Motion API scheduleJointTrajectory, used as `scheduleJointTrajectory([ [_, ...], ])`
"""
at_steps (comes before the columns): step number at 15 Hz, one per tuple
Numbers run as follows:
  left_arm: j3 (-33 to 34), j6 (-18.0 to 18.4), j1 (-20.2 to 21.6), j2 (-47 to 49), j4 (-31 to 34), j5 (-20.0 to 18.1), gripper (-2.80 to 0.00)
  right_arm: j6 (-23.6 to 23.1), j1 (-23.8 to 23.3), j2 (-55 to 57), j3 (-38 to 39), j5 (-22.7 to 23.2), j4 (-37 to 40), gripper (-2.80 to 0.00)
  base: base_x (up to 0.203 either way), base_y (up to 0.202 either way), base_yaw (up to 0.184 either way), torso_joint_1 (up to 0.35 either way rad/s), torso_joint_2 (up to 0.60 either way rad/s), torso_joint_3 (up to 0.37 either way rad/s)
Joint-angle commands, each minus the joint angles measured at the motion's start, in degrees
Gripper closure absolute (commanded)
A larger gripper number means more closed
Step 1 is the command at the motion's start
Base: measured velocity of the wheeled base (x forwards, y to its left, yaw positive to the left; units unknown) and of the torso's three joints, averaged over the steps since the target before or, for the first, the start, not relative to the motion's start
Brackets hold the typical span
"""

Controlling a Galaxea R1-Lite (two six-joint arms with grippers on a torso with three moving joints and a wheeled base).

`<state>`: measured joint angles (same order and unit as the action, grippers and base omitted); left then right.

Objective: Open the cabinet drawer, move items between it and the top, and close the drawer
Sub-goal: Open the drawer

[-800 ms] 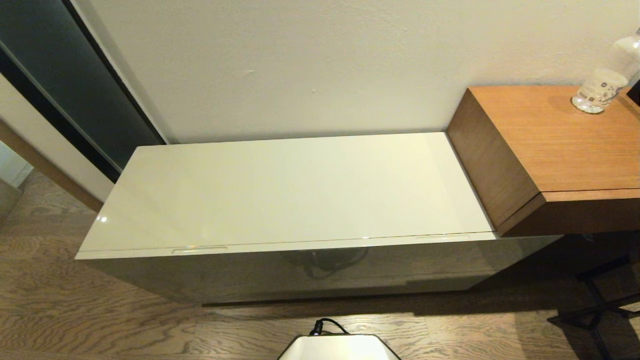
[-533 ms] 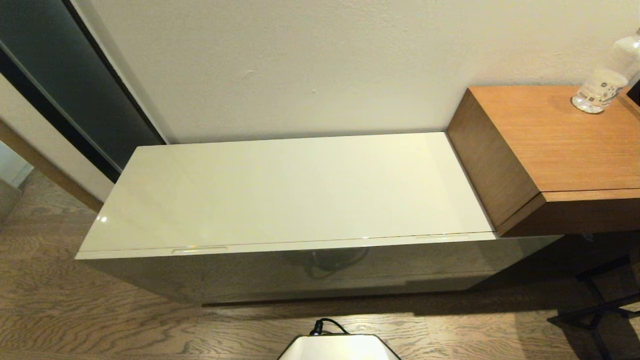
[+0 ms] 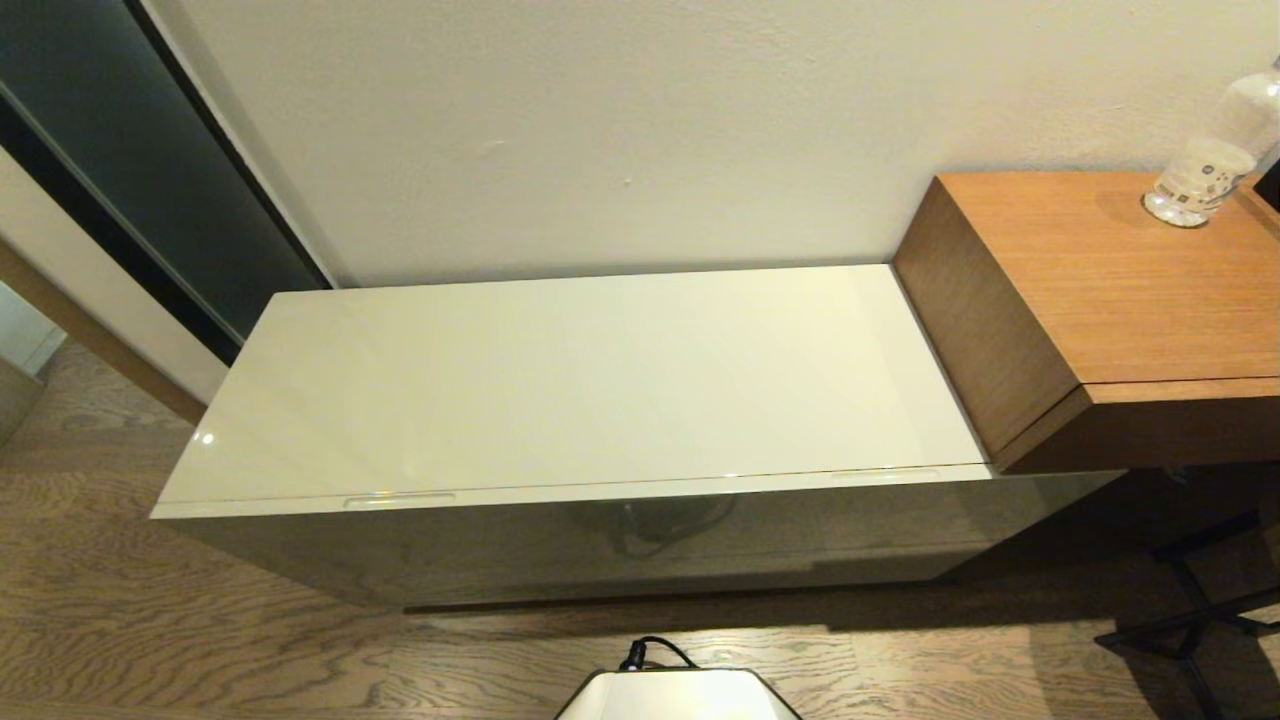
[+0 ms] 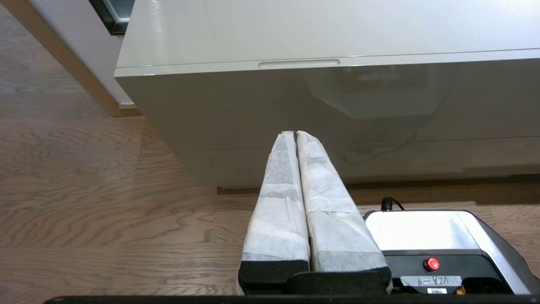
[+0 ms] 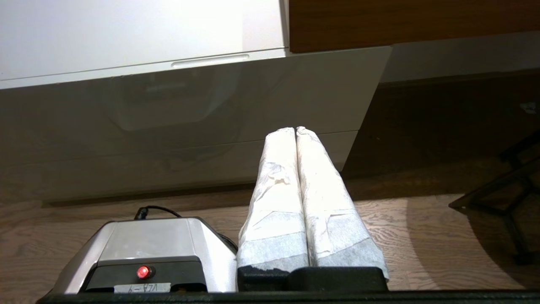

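Observation:
The long cream-white cabinet (image 3: 620, 545) stands against the wall, its dark reflective face toward me. Its glossy top (image 3: 580, 375) is bare. The drawer front edge (image 3: 570, 492) sits flush, pushed in, with two oblong cut-outs (image 3: 398, 499) (image 3: 885, 475). Neither arm shows in the head view. My left gripper (image 4: 295, 133) hangs shut and holding nothing, low before the cabinet face (image 4: 337, 122), below the cut-out (image 4: 298, 63). My right gripper (image 5: 295, 129) is shut likewise, holding nothing, before the cabinet's right end (image 5: 295, 97), below the cut-out (image 5: 209, 61).
A taller brown wood-grain desk (image 3: 1110, 290) butts the cabinet's right end, with a clear bottle (image 3: 1205, 170) on it. My base (image 3: 678, 693) stands on the wood floor in front. A dark metal stand (image 3: 1195, 610) is at the right; a dark door panel (image 3: 130, 140) at the left.

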<state>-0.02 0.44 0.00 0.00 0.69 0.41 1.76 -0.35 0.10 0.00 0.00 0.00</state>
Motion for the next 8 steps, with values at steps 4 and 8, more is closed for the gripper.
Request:
scheduleJointTrajectory([
  [4,0.0,0.0,0.0,0.1,0.0,0.0,0.0,0.0,0.0,0.0,0.2,0.0,0.0,0.0,0.0,0.0,0.0,0.0,0.0,0.0],
  [8,0.0,0.0,0.0,0.1,0.0,0.0,0.0,0.0,0.0,0.0,0.2,0.0,0.0,0.0,0.0,0.0,0.0,0.0,0.0,0.0],
])
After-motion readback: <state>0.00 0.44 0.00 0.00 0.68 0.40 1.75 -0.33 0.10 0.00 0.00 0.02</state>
